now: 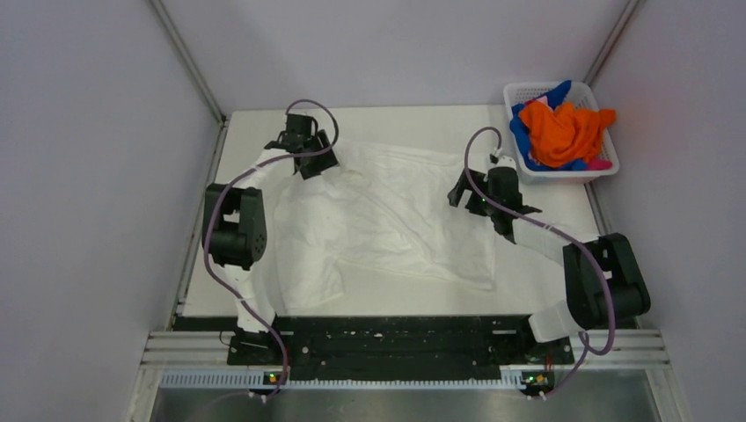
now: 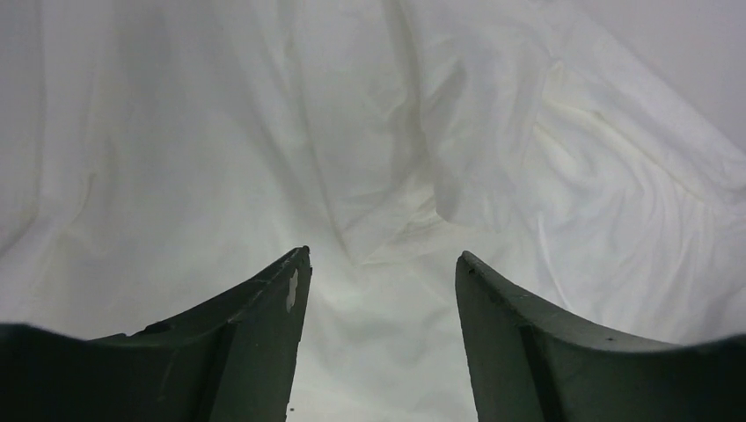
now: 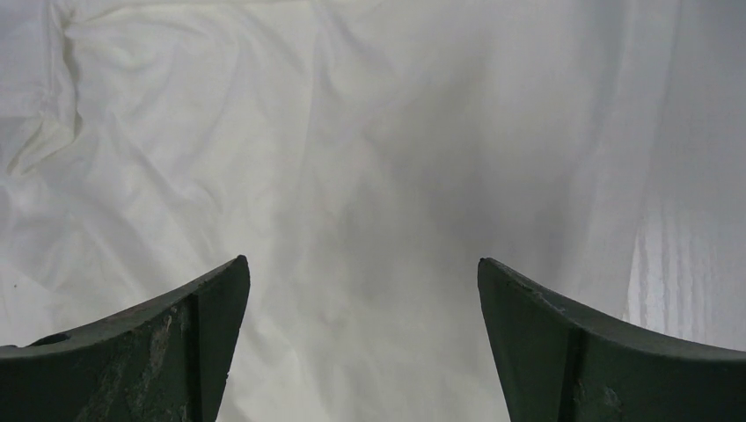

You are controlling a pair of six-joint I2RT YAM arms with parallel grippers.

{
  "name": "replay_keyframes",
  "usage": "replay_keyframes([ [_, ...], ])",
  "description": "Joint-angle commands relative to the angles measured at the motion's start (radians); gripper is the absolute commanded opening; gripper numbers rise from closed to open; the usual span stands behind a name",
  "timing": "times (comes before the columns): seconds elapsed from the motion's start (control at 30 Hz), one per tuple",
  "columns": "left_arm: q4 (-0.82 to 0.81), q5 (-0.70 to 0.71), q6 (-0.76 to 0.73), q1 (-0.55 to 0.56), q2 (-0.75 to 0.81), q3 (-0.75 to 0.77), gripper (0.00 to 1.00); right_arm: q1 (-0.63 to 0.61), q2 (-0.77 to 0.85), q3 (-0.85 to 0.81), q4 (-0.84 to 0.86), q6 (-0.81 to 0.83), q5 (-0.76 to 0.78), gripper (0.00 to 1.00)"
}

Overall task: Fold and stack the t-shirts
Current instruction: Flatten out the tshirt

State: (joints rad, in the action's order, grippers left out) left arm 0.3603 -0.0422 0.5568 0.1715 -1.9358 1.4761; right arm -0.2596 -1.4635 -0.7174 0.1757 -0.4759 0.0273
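Note:
A large white t-shirt [image 1: 387, 220] lies rumpled and spread across the middle of the table. My left gripper [image 1: 318, 164] hovers over its far left corner. In the left wrist view its jaws [image 2: 383, 255] stand apart with only wrinkled white cloth [image 2: 369, 132] below them. My right gripper [image 1: 460, 195] is at the shirt's right edge. It is wide open [image 3: 362, 260] above smooth white fabric [image 3: 352, 132], gripping nothing. An orange t-shirt [image 1: 563, 132], a blue one [image 1: 522, 134] and a pink one [image 1: 599, 163] are heaped in the basket.
The white plastic lattice basket [image 1: 528, 90] stands at the far right corner of the table [image 1: 545, 281]. Grey walls close in on both sides. A black rail with the arm bases [image 1: 387, 343] runs along the near edge.

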Motion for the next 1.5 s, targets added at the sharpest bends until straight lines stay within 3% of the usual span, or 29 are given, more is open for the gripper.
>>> replay_keyframes([
  [0.0,0.002,-0.081,0.027,0.004,-0.05,0.035,0.65,-0.006,-0.004,0.008,0.044,-0.067,-0.071,0.99],
  [0.4,0.044,-0.045,0.023,0.026,-0.15,0.081,0.55,-0.006,-0.07,0.003,0.005,-0.057,-0.03,0.99],
  [0.67,0.046,-0.062,0.033,0.029,-0.197,0.137,0.4,-0.007,-0.095,-0.007,-0.017,-0.046,-0.003,0.99],
  [0.83,0.049,-0.076,0.037,0.031,-0.208,0.162,0.24,-0.007,-0.097,-0.01,-0.025,-0.038,0.011,0.99],
  [1.47,0.109,-0.072,0.023,0.044,-0.14,0.179,0.29,-0.006,-0.114,-0.026,-0.057,-0.02,0.039,0.99],
])
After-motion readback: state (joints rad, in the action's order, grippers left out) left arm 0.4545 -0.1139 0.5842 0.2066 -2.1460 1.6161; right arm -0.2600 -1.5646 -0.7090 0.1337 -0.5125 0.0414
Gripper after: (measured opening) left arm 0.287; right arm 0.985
